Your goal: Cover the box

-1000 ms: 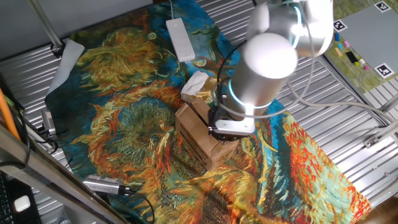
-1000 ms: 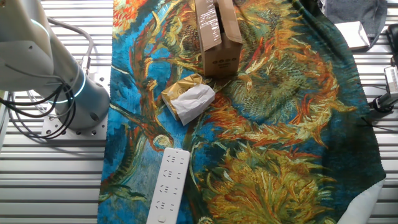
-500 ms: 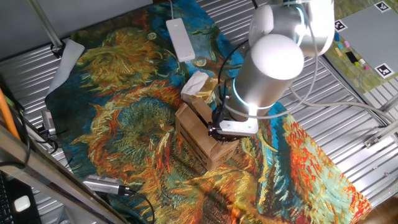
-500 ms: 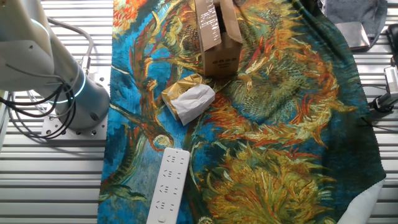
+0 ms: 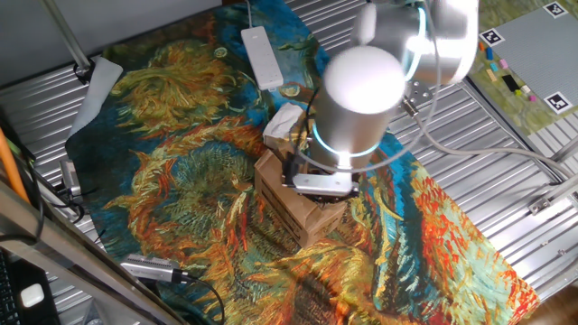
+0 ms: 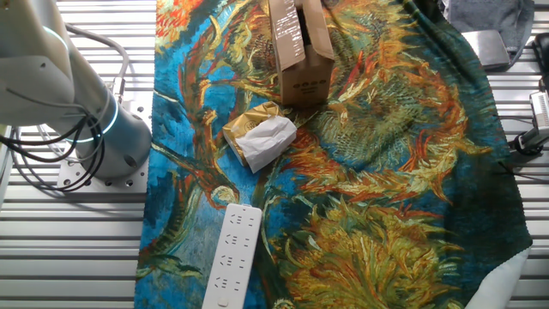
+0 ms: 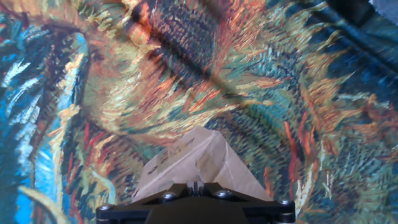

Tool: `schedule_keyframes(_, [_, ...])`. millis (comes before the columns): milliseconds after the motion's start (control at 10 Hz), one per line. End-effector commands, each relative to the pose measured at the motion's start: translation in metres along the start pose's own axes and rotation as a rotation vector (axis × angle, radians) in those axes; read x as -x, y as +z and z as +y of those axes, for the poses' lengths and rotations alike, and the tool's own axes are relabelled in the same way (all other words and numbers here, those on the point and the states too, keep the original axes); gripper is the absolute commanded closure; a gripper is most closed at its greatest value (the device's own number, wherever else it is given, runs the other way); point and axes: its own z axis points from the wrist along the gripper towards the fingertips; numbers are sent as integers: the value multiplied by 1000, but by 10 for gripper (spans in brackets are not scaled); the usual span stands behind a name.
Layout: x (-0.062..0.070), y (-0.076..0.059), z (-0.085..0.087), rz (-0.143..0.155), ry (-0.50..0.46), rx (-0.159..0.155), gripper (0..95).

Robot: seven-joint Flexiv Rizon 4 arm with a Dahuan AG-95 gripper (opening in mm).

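The brown cardboard box point(image 5: 287, 206) stands on the painted cloth, and the other fixed view shows it at the top edge point(image 6: 300, 43). My wrist hangs right over its top, so the fingers are hidden in the one fixed view. In the hand view my gripper point(image 7: 195, 185) is shut, its fingers together at the bottom edge, directly above a cardboard flap point(image 7: 199, 160) that lies folded beneath it. The jaws hold nothing that I can see. The inside of the box is hidden.
Crumpled white paper on a small cardboard piece point(image 5: 284, 122) lies just behind the box, and it also shows in the other fixed view point(image 6: 262, 137). A white power strip point(image 5: 262, 56) lies farther back. A silver tool point(image 5: 149, 268) lies at the cloth's front left. The robot base point(image 6: 77, 112) stands beside the cloth.
My wrist has tilted to the left over the top of the box. The box, the paper and the power strip have not moved.
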Motion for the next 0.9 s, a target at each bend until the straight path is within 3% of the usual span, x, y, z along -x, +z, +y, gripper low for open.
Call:
schedule_keyframes(100, [-1,-9,-10,3,-4,-17,950])
schedule_keyframes(300, [1,-11,-16,6,-1,-25,950])
schedule_keyframes(900, [0,1,-22,-3,-14,-33,950])
